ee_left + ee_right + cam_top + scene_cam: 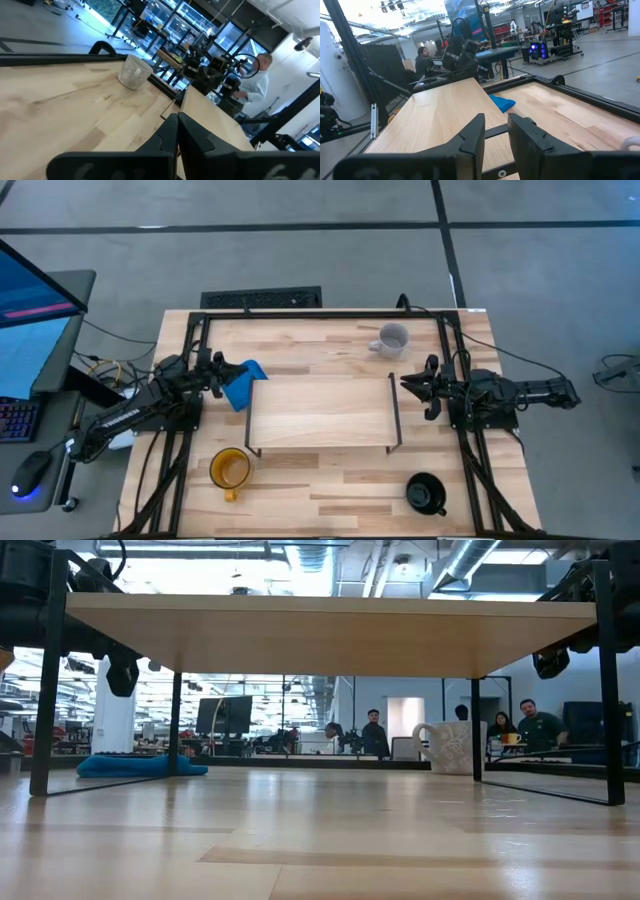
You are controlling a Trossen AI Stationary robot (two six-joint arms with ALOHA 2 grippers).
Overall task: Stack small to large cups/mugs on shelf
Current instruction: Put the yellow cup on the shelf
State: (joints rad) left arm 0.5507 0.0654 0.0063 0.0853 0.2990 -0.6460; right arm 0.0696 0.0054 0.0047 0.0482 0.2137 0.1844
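Dark fingers of the left gripper (214, 370) are pressed together on nothing, poised at the left end of the shelf (320, 412) just beside the blue cloth (243, 383). Across the board, the right gripper (409, 383) holds its jaws slightly apart, empty, level with the shelf's right end and aimed along its top, as the right wrist view shows. Both arms seem parked facing inward so that either can reach a mug. Nothing stands on the shelf yet, so the stacking looks not begun. All three mugs sit on the tabletop (300, 490), well apart: the pale grey-white mug (392, 340) beyond the shelf's far right corner, the yellow-orange mug (229, 469) off its near left corner, and the glossy black mug (424, 492) toward the near right. Spread this way, each mug probably falls to the nearer arm.
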